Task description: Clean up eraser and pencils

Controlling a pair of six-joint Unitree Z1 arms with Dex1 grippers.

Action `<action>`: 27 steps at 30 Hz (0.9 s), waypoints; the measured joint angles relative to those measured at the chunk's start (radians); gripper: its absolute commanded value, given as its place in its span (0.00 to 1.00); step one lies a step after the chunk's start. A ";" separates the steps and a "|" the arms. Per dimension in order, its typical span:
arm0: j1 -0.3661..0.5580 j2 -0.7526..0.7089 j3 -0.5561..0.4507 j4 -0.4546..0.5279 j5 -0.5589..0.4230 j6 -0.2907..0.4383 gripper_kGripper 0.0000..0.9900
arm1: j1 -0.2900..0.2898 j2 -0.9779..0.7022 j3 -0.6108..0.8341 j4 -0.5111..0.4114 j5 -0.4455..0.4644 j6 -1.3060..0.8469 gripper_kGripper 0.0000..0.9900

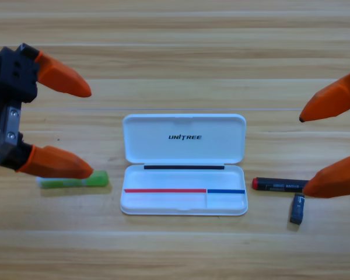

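Observation:
A white case [184, 166] lies open in the middle of the table, lid back. Left of it a light green pencil [76, 182] lies flat, partly covered by the lower jaw of my left gripper [88, 130], which is open at the picture's left edge. Right of the case lies a black pencil [278, 185] with a red end, and just below its right end the small dark blue-grey eraser [297, 209]. My right gripper [304, 154] is open at the right edge, its lower jaw over the black pencil's right end.
The wooden table [175, 58] spreads wide behind the case and along the front.

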 measured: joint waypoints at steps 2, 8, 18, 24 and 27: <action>0.000 0.000 0.000 0.000 0.003 0.000 1.00 | 0.000 0.000 0.000 0.000 0.000 0.000 1.00; 0.000 0.000 0.000 0.000 0.004 0.000 1.00 | 0.000 0.000 0.000 0.000 0.000 0.000 1.00; 0.000 0.000 -0.002 0.013 0.044 0.007 1.00 | 0.001 0.000 0.003 0.000 -0.008 0.030 1.00; 0.000 0.005 -0.090 0.146 0.200 0.117 1.00 | 0.006 0.000 0.004 0.020 -0.276 0.233 1.00; 0.021 0.021 -0.125 0.157 0.322 0.233 1.00 | 0.006 0.005 0.004 0.038 -0.363 0.405 1.00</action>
